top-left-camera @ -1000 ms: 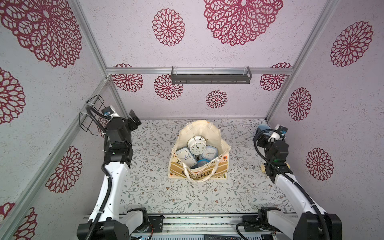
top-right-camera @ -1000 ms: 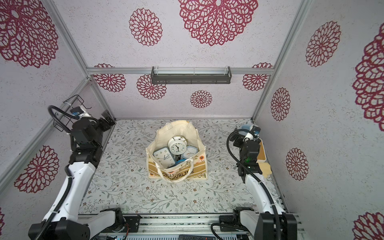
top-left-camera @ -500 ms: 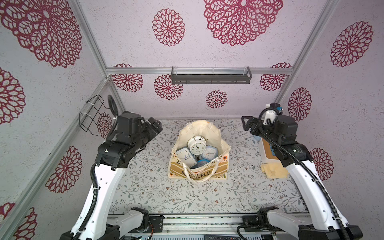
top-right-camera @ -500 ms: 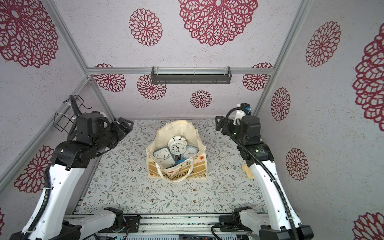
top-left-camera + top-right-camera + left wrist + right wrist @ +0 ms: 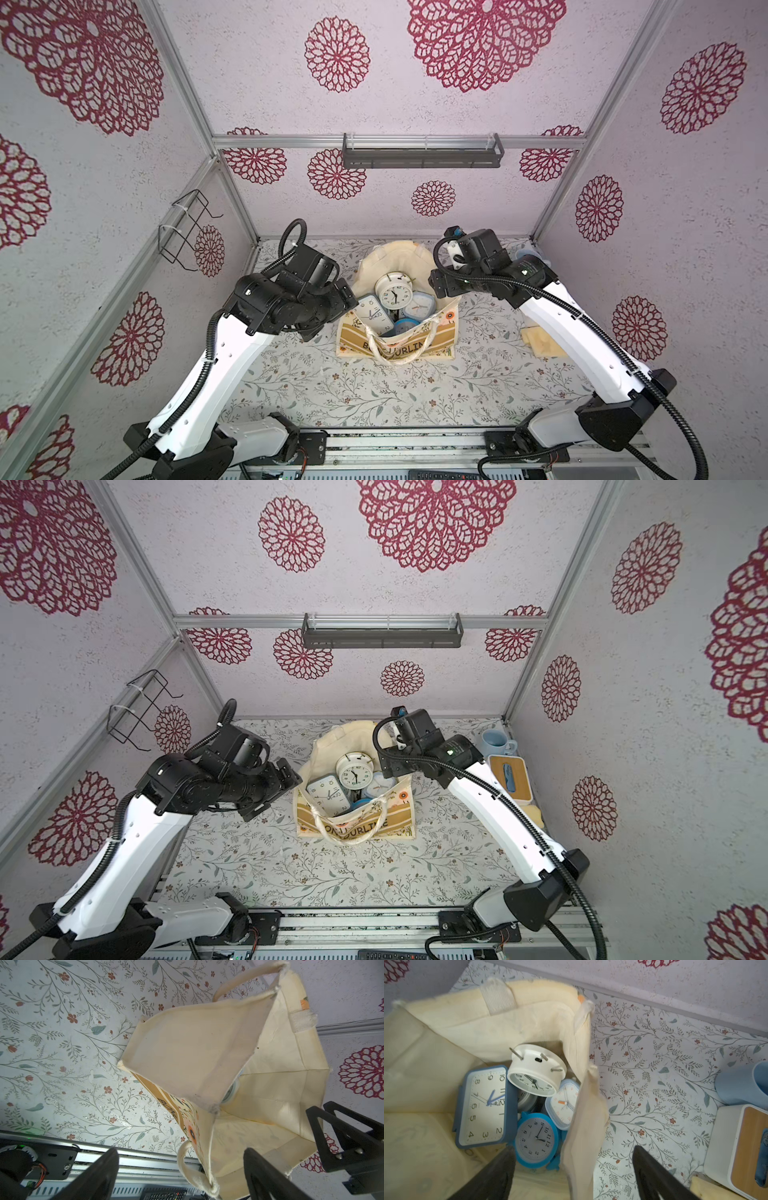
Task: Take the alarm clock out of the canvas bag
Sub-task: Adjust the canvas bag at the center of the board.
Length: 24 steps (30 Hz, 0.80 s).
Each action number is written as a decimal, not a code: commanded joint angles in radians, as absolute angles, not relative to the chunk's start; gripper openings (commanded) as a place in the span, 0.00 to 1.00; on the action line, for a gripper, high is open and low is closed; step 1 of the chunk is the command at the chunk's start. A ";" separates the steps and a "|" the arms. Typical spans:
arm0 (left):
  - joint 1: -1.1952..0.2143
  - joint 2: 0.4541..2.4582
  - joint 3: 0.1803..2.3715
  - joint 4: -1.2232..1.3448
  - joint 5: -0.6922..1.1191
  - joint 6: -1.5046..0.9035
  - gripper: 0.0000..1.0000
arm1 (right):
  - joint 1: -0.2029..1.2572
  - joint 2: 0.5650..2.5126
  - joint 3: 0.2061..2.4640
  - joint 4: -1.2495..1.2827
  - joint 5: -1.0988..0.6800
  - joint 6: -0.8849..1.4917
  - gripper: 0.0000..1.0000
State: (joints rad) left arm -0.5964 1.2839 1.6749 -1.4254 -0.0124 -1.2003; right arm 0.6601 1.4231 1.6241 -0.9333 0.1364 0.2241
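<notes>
The canvas bag point(image 5: 399, 347) point(image 5: 357, 825) stands open mid-table, its striped panel facing the front. Several alarm clocks lie inside. A white round one point(image 5: 393, 289) point(image 5: 354, 771) point(image 5: 536, 1073) rests on top of a blue rectangular one point(image 5: 483, 1105), a blue round one point(image 5: 536, 1139) and a pale square one point(image 5: 562, 1103). My left gripper point(image 5: 348, 297) point(image 5: 180, 1152) is open at the bag's left wall point(image 5: 197, 1047), its fingers straddling a corner and handle. My right gripper point(image 5: 436, 286) point(image 5: 574, 1149) is open over the right wall point(image 5: 585, 1118), one finger inside, one outside.
A pale blue mug point(image 5: 496, 742) point(image 5: 741, 1084) and a white box with a wooden lid point(image 5: 509, 777) point(image 5: 737, 1147) stand at the right rear. A yellowish pad point(image 5: 540, 340) lies by the right arm. A wire basket point(image 5: 187, 228) hangs on the left wall, a grey shelf point(image 5: 422, 151) on the back wall.
Both arms have swung in from the sides of the table to the bag, one at each side wall. The bag and the clocks have not moved.
</notes>
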 commanded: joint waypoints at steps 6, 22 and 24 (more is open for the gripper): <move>-0.607 1.326 1.555 -1.244 0.052 -1.293 0.76 | 0.731 1.316 1.523 -0.992 0.267 0.243 0.82; -0.614 1.165 1.192 -1.261 0.039 -1.382 0.00 | 0.936 1.262 1.373 -1.037 0.338 0.493 0.79; -0.616 1.134 1.143 -1.259 0.028 -1.394 0.00 | 0.936 1.261 1.411 -1.051 0.355 0.484 0.80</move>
State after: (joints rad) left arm -0.6136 1.1473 1.2137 -1.1812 0.0448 -1.3464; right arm 0.9337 1.2747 1.3685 -0.9855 0.2905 0.4397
